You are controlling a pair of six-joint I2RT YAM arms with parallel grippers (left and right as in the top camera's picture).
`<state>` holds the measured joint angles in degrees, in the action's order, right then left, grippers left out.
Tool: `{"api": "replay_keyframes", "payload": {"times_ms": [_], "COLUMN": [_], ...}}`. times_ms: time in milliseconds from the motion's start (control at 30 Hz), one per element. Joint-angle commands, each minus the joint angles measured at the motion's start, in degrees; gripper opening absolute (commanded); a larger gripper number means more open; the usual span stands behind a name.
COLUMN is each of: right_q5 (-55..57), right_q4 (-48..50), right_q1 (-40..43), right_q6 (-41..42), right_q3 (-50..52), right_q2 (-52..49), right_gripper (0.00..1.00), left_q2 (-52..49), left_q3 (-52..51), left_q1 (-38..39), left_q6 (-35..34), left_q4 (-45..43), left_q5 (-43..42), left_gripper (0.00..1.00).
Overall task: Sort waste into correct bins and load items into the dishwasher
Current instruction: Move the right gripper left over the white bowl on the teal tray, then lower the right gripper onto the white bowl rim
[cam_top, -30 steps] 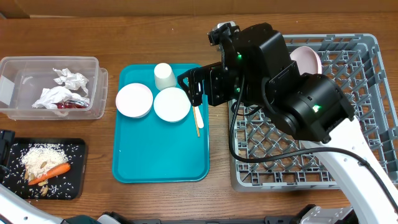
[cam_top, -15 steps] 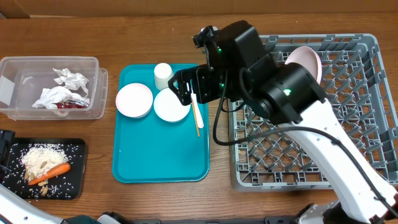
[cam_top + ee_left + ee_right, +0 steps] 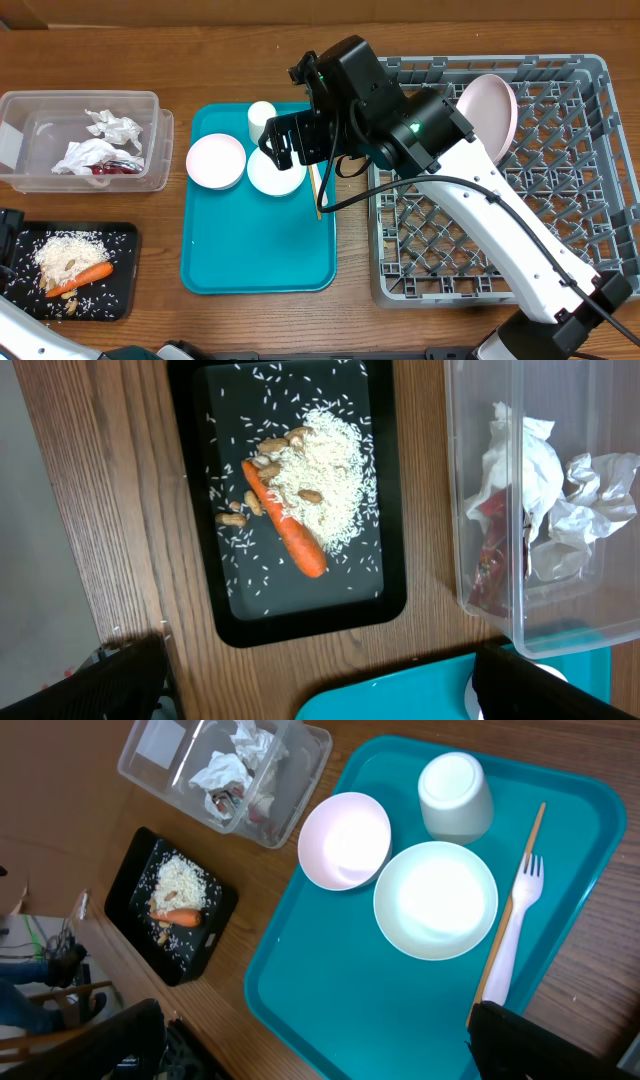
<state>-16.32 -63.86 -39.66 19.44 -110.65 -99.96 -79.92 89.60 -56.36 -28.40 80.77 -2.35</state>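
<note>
Two empty grippers, wide open: right gripper (image 3: 285, 150) above teal tray (image 3: 250, 250), left gripper (image 3: 330, 688) beside black tray (image 3: 300, 618)

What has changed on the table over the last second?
The right gripper swung left from beside the rack to over the white bowl on the teal tray, open and empty. Cup, fork, stick, pink plate, clear tub and black tray stayed put.
</note>
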Motion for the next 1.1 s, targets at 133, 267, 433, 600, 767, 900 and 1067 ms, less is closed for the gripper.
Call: {"api": "replay_keyframes", "payload": {"times_ms": [133,267,433,600,767,900,1067], "right_q5": [-0.5,-0.3,-0.3,-0.3,-0.3,-0.3,-0.3], "right_q4": [0.7,2.0,2.3,2.2,2.2,2.2,2.2], "right_q1": [-2.4,-3.8,-3.8,-3.8,-3.8,-3.8,-3.8], "right_q6": [-0.1,-0.2,-0.2,-0.2,-0.2,-0.2,-0.2], "right_q3": [-0.7,-0.7,-0.7,-0.7,-0.7,-0.7,-0.7], "right_q2": [-3.7,-3.9,-3.9,-3.9,-3.9,-3.9,-3.9], "right_gripper": [1.00,1.00,1.00,1.00,1.00,1.00,1.00], "left_q2": [0.5,0.5,0.5,0.5,0.5,0.5,0.5], "left_q3": [0.1,0.1,0.1,0.1,0.1,0.1,0.1], "left_q1": [-0.2,-0.2,-0.2,-0.2,-0.2,-0.2,-0.2], "left_q6": [-0.3,-0.3,-0.3,-0.3,-0.3,-0.3,-0.3], "left_q4": [0.0,0.0,0.0,0.0,0.0,0.0,0.0], "left_q5": [-0.2,-0.2,-0.2,-0.2,-0.2,-0.2,-0.2], "left_gripper": [1.00,1.00,1.00,1.00,1.00,1.00,1.00]}}
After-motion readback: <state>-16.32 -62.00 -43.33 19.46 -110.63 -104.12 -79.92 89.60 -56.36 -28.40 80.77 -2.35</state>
